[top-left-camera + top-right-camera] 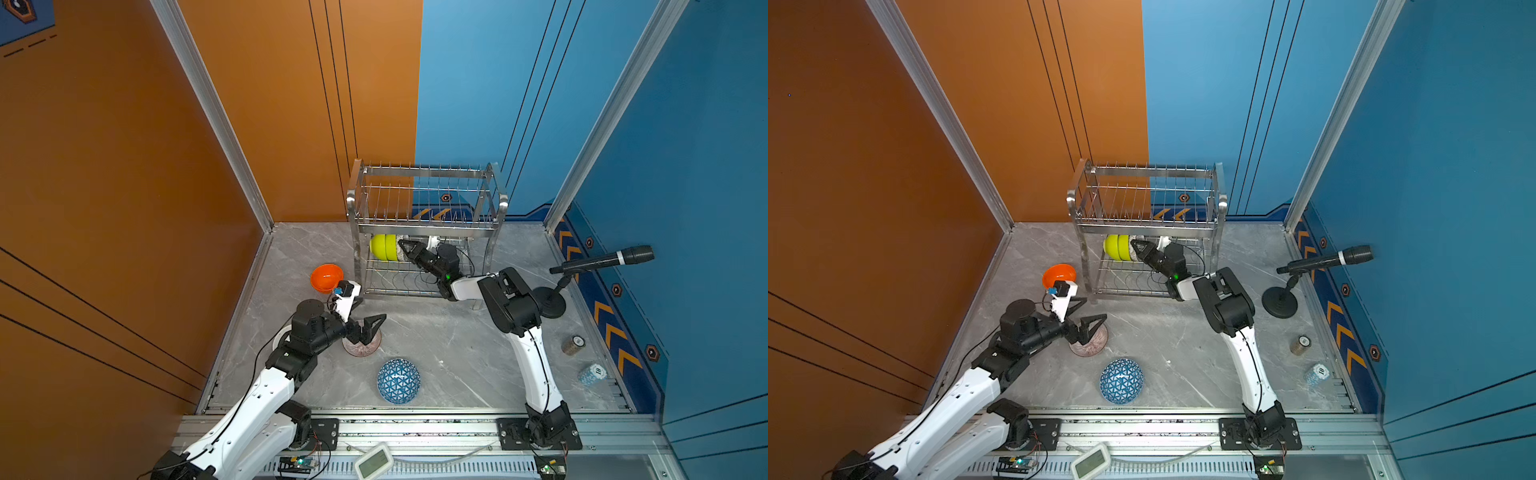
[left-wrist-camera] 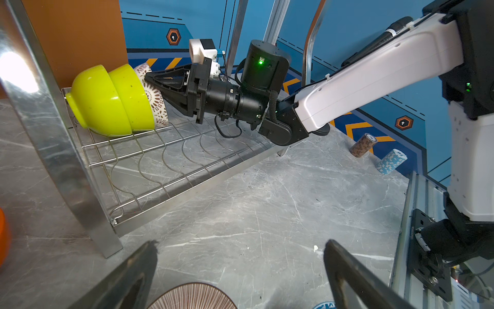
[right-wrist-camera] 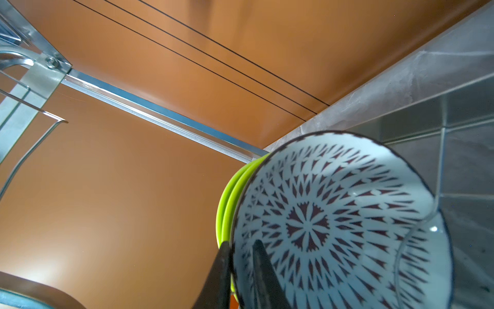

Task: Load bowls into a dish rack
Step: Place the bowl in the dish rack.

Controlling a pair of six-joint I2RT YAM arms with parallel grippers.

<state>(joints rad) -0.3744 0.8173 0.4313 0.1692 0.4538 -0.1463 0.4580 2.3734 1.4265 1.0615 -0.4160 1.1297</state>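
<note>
Grey marble counter holds the dish rack (image 1: pixel 424 227), where the lattice bowl (image 2: pixel 156 104) stands on edge against lime-green bowls (image 2: pixel 96 99), the right hand (image 3: pixel 242 242) straddling its rim (pinch unclear), while the wide-open left hand (image 2: pixel 240 243) hovers above the striped bowl (image 2: pixel 192 297) before the rack.

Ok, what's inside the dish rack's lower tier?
Two lime-green bowls on their sides, a lattice-patterned bowl against them, its rim straddled by the right gripper. Space behind the bowls is hidden.
</note>
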